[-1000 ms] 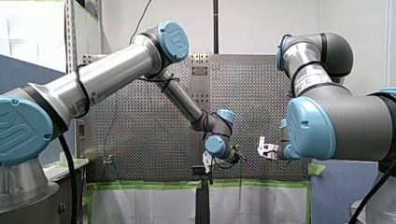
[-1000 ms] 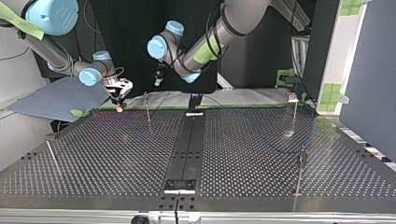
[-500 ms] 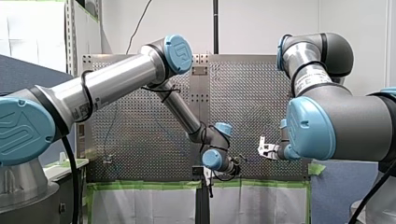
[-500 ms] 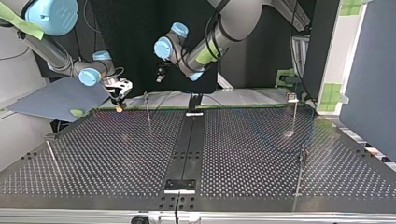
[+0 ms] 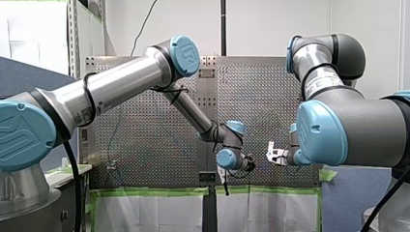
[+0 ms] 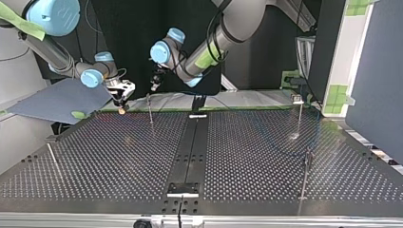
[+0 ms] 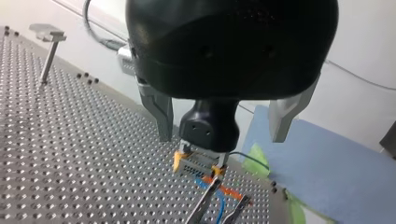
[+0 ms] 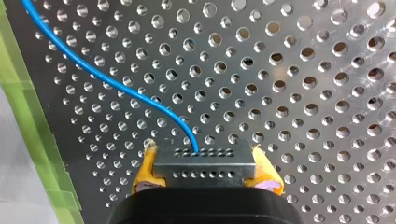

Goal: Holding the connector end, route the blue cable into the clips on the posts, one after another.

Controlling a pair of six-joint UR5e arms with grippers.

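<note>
Nearer the right gripper now, your left gripper hangs, fingers spread; right pinches the connector; routing looks started.

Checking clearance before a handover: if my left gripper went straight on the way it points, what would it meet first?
Most likely my right gripper, shut on the grey connector of the blue cable, which shows straight ahead, framed by my left gripper's open fingers. How far off is unclear.
</note>
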